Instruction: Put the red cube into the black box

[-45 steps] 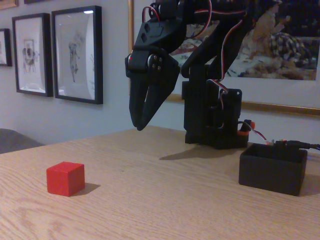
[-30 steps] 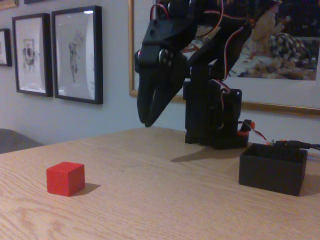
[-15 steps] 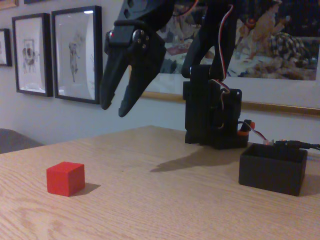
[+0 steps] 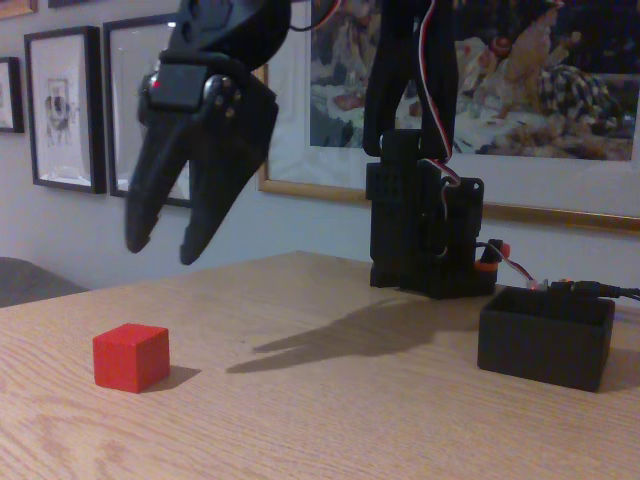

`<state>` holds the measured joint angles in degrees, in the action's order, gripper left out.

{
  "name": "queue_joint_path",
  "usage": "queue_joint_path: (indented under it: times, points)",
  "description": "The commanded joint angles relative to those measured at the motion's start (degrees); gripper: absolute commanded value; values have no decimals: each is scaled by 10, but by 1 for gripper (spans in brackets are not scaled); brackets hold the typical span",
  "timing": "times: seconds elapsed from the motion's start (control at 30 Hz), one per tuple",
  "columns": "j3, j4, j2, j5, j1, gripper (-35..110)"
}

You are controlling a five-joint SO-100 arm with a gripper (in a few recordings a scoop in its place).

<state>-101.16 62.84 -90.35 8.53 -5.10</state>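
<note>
Arm reaches forward, pincer (image 4: 165,243) spread, tips pointing down; it hangs above the red cube (image 4: 131,357).

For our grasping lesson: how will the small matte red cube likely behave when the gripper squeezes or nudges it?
The small matte red cube looks solid and flat-faced, so it probably stays stiff and slides rather than rolls. Its matte faces likely grip well. The open black gripper hangs above it.

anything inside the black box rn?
Can't tell: the fixed view sees the black box from the side, so its walls hide the inside. The red cube sits on the table, far left of it, below the open tool.
</note>
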Motion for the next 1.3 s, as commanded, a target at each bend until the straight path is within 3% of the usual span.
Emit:
queue_joint_path:
  times: [0.0, 1.27]
  points:
    - [43, 15, 25, 12, -1, 22]
    - [144, 24, 179, 41, -18, 22]
